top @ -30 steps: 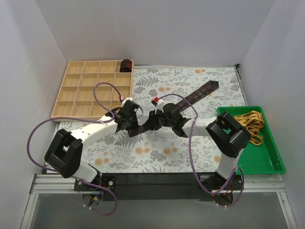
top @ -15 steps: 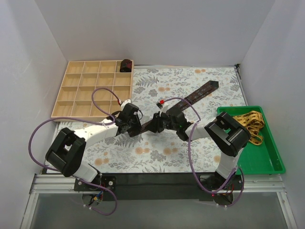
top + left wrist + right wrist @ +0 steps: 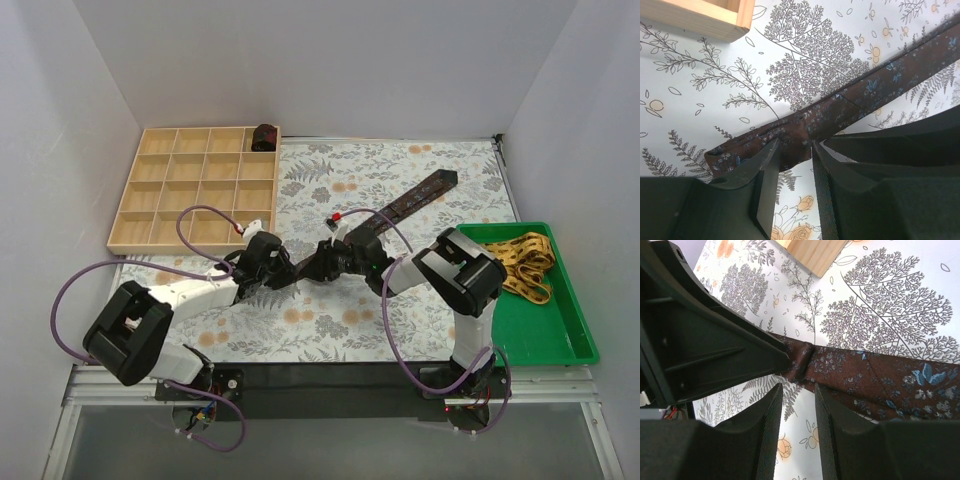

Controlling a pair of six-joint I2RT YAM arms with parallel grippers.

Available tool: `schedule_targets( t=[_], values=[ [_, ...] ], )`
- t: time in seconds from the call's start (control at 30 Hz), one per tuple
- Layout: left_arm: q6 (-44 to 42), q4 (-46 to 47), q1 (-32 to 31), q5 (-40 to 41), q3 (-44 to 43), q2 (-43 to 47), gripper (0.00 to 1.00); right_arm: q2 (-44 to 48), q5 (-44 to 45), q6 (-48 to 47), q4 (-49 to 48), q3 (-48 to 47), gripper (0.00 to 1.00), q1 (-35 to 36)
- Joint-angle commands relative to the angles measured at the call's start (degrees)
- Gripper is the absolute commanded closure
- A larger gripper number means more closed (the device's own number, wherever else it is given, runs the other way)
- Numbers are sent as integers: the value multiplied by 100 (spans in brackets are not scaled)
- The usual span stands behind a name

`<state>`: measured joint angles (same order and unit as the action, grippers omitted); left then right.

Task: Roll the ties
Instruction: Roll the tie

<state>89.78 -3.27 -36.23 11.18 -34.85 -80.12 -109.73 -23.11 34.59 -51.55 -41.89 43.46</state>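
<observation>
From above, one rolled tie (image 3: 264, 136) sits in the far right corner compartment of the wooden tray (image 3: 165, 195), so that one is done. The dark tie (image 3: 410, 203) lies stretched diagonally across the counter (image 3: 330, 170), wide tip pointing at the far right. Its narrow end is near the middle, where my left fingers (image 3: 286, 270) and right fingers (image 3: 325, 262) meet it. A yellow tie (image 3: 522, 258) lies loose in the green tray (image 3: 550, 335), untouched.

At my left wrist, the fingers stand narrowly apart with the narrow end of the dark tie (image 3: 875, 82) puckered between their tips. I judge that not yet a pinch. No coil has formed; the rest of the tie runs flat.

At my right wrist, the fingers are likewise close together, their tips at the edge of the dark tie (image 3: 880, 380) just beside the pucker. I cannot tell whether they grip it.

By my reckoning the roll is only starting. Nearly the whole length is left, then the yellow tie.
</observation>
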Motion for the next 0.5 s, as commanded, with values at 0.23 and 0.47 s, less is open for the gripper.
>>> schedule_targets(
  t=[0.23, 0.47],
  values=[
    [189, 801, -33, -19, 295, 163, 70, -277, -334, 127, -347, -486, 67, -22],
    [242, 907, -25, -55, 374, 189, 70, -443, -290, 127, -321, -539, 68, -22]
  ],
)
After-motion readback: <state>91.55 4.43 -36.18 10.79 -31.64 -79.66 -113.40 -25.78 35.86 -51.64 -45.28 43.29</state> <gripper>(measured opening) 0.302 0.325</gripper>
